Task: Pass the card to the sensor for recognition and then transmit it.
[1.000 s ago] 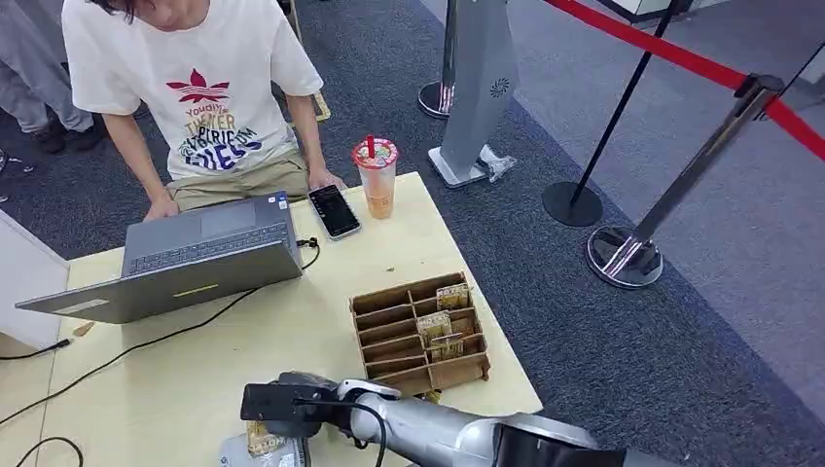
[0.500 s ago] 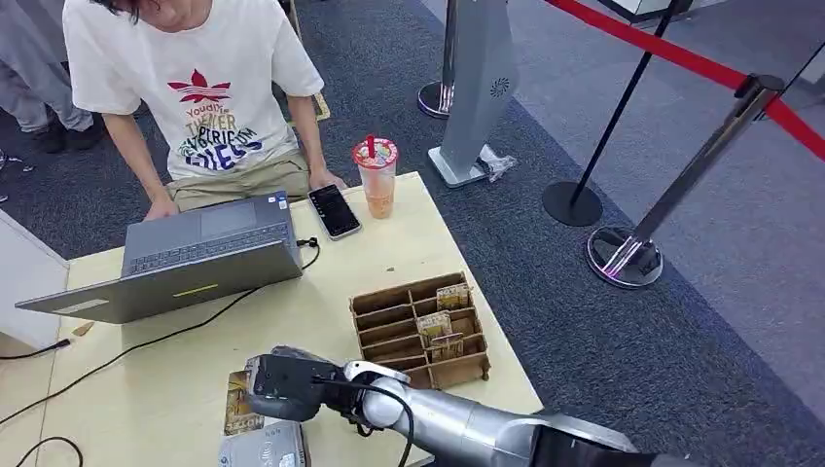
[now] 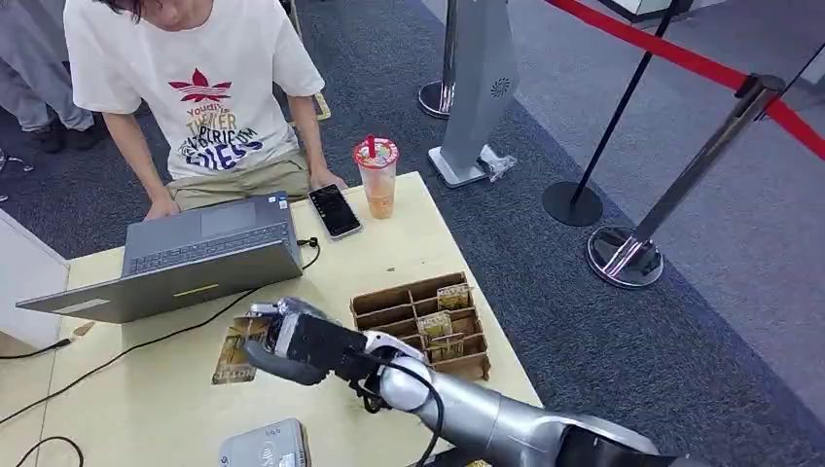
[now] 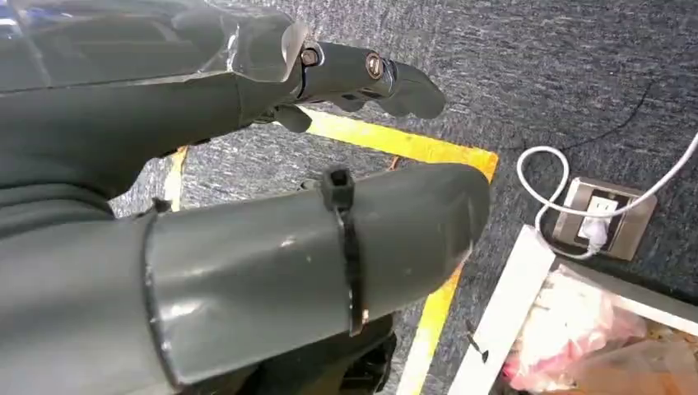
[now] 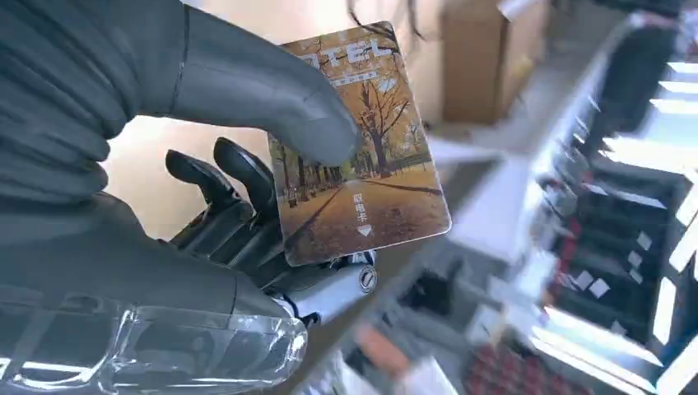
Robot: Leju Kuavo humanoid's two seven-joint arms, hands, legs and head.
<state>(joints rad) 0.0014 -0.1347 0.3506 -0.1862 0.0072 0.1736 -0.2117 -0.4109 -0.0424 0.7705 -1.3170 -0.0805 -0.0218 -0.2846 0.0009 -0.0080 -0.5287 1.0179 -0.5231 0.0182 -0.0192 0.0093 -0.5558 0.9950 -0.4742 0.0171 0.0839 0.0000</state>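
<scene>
- Head view: right hand [image 3: 297, 345] is up over the table [image 3: 146, 409], pinching the card [image 3: 233, 352] between thumb and fingers. Card hangs off the hand's far side, over bare tabletop between the laptop [image 3: 175, 263] and the sensor [image 3: 263, 448].
- Sensor sits at the near table edge, below the hand and apart from the card. Card is not over it.
- Wooden card rack [image 3: 420, 329] just beside the forearm, more cards standing in its slots. A person sits behind the laptop, with a phone [image 3: 334, 211] and a drink cup [image 3: 376, 177] near their hand.
- Left wrist view: left hand [image 4: 362, 78] hangs over carpet and a yellow floor line, fingers roughly straight and apart, holding nothing.
- Right wrist view: thumb [image 5: 272, 99] presses the card face [image 5: 362, 156] near its middle, dark fingers behind it. Most of the card sticks out unsupported. Background is blurred.
- Risk, as I judge it: the grip is from one edge only, so the card may pivot or slip during a swing or handover.
- Risk: forearm is close to the rack, so a sweep back could knock it.
- Risk: laptop cable [image 3: 146, 342] runs across the table near the card and could snag on a low pass.
</scene>
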